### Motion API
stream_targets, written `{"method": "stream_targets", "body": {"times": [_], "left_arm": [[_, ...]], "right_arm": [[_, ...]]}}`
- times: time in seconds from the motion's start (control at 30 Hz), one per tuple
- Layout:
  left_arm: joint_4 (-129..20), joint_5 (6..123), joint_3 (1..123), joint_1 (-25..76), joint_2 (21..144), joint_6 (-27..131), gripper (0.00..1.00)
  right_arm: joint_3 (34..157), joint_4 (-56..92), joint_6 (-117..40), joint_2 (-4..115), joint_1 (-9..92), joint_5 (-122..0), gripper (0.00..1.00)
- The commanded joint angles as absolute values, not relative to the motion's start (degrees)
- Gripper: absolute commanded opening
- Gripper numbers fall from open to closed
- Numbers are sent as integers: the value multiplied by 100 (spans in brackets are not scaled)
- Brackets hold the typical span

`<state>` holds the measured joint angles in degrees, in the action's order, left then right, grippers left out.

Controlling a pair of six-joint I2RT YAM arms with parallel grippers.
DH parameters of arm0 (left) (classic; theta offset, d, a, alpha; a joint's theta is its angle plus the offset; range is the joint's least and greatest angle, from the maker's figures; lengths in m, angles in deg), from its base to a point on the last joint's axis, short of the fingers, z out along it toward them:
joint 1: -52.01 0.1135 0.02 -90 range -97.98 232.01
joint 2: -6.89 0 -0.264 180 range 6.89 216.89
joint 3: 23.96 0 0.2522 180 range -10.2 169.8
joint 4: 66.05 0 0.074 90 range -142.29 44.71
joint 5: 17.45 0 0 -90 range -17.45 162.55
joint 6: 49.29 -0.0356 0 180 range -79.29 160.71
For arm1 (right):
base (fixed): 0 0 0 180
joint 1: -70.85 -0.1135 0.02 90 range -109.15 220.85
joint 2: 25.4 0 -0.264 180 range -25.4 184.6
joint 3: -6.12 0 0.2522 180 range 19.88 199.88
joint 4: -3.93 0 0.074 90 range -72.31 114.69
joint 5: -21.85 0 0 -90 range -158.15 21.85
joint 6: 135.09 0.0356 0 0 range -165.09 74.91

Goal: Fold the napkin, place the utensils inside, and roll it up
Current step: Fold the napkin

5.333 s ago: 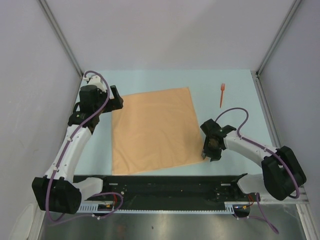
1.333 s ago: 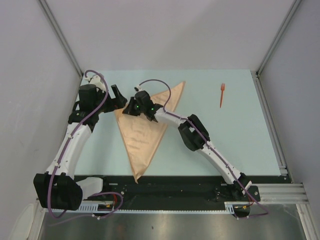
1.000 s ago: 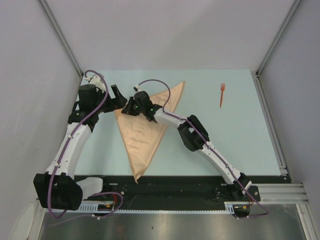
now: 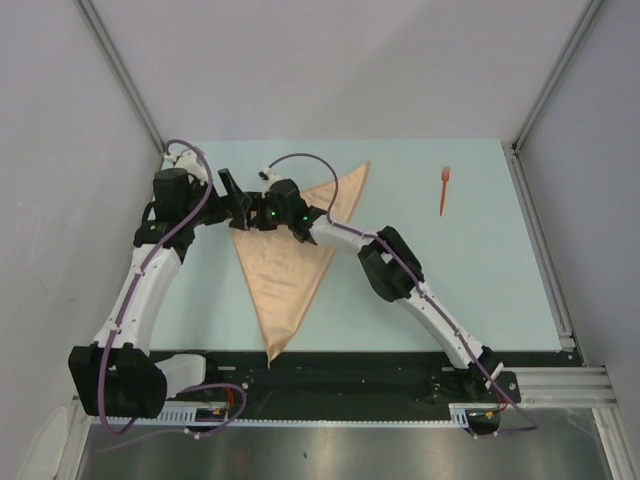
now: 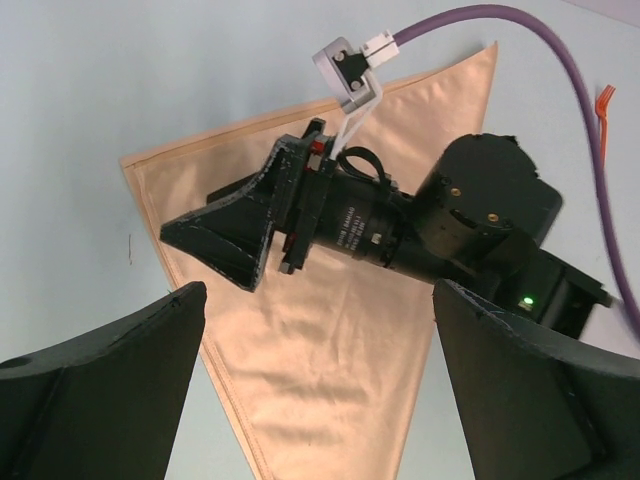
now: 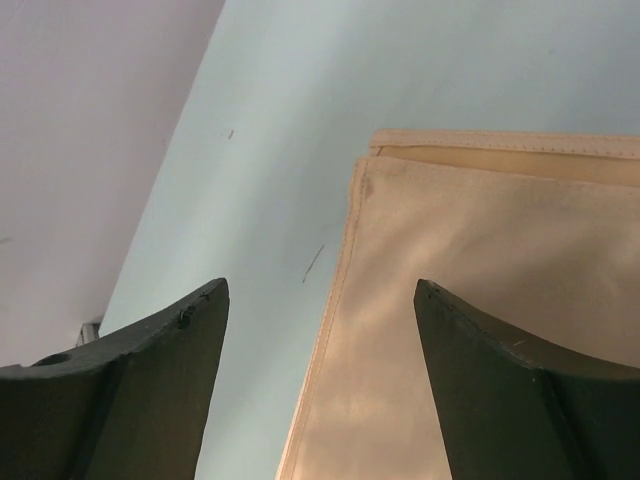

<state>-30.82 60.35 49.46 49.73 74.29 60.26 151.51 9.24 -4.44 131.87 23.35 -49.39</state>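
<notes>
so, napkin (image 4: 287,275): folded into a triangle and laid flat on the table (image 4: 480,270), one corner right under the right jaws
right gripper (image 6: 320,290): jaws spread apart, nothing pinched, hemmed cloth corner seen below the gap
left gripper (image 5: 318,290): jaws held wide, nothing gripped, the right gripper framed between them
utensil (image 4: 444,188): left well apart from both sets of jaws, off to their right
</notes>
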Motion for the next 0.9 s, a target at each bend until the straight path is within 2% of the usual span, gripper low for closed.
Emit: {"method": "stream_targets", "body": {"times": [0.0,0.13,0.23,0.43,0.63,0.87], "left_arm": [[-3331,6042,4878,5096,7325,6101,100],[-3401,6051,4825,5122,7281,6127,100],[-3410,6077,4816,5131,7299,6136,100],[-3401,6095,4816,5131,7299,6136,100],[-3392,6139,4798,5131,7308,6127,100],[-3392,6157,4798,5131,7334,6136,100]], "right_arm": [[14351,1373,-1212,11946,2383,-5057,79],[12696,1092,-1406,10490,2646,-5337,79],[11904,1738,-1660,9828,3006,-5819,78],[11393,3348,-2189,8974,3937,-6631,75],[10523,3560,-2057,8280,5167,-6656,70],[10829,4677,-2443,8595,6021,-7877,66]]}}
